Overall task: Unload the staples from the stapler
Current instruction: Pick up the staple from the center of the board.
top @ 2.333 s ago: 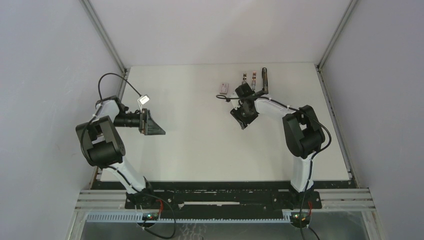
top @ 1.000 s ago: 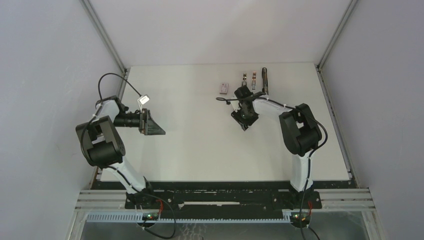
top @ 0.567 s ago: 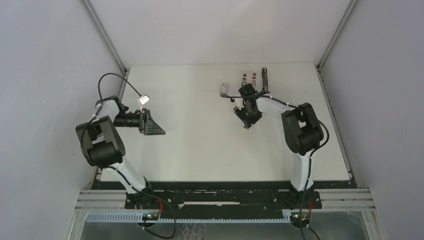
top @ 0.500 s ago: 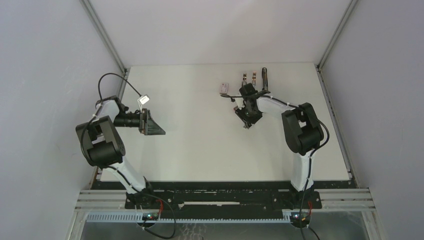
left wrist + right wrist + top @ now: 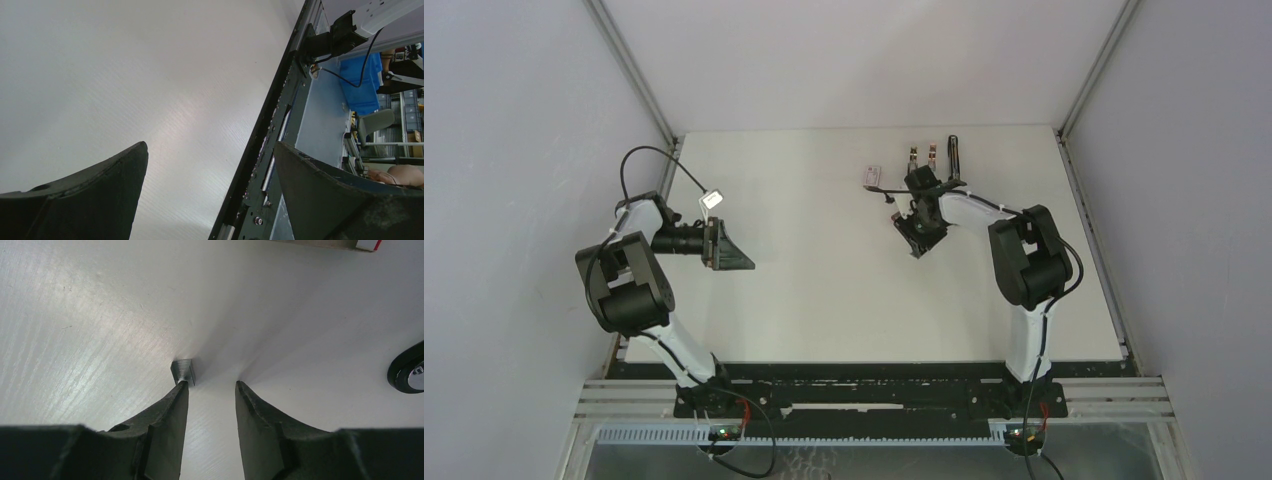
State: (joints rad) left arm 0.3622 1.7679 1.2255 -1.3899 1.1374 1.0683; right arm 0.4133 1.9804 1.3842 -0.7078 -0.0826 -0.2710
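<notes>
Overhead, the left gripper [image 5: 742, 262] is hanging over the left side of the white table [image 5: 824, 310]. The right gripper [image 5: 914, 247] is hovering at the far middle, near a black stapler [image 5: 953, 158] and a small pinkish box [image 5: 873, 177].

Left wrist view: fingers are standing wide apart, holding nothing.

Right wrist view: jaws are standing parted and empty. A short silvery-grey strip of staples [image 5: 183, 371] is lying on the table, touching one fingertip, not between the two.

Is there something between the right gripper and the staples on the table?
Nothing visible stands between them. The staples lie on the table right at the tip of one finger of the open right gripper, to the side of the gap and not centred in it.
</notes>
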